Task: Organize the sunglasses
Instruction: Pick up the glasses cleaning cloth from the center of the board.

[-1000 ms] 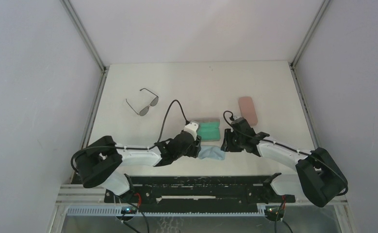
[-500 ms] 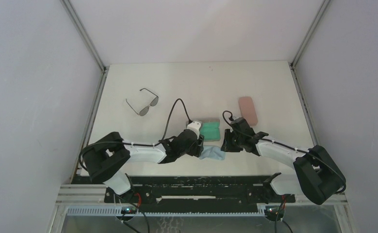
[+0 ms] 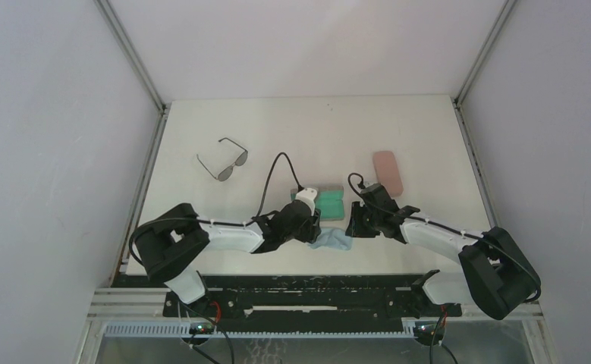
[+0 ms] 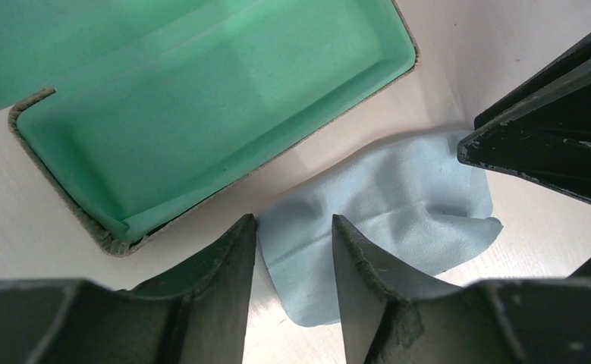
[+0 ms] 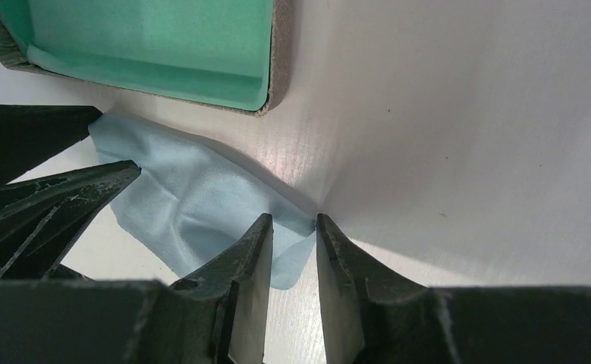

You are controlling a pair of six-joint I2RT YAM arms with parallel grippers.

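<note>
At far left on the white table, the black wire-framed sunglasses with dark lenses lie with arms unfolded, well apart from both arms; no second pair is in view.

Nearer the middle, the left gripper hangs low with its jaws partly open. They straddle the near edge of a light blue, rumpled cleaning cloth and are not closed on it. Just beyond the cloth sits an open oblong case with a grey-brown shell and green lining, empty.

The right gripper stands at the cloth's opposite corner. Its jaws are narrow, with a gap showing, and the corner lies flat between them. Farther right rests a closed pink oblong case.

The step in hand appears to be picking up the cloth with both grippers, likely to fold it or lay it in the case. Next, each gripper must close on its edge without scraping the table and lift evenly.
</note>
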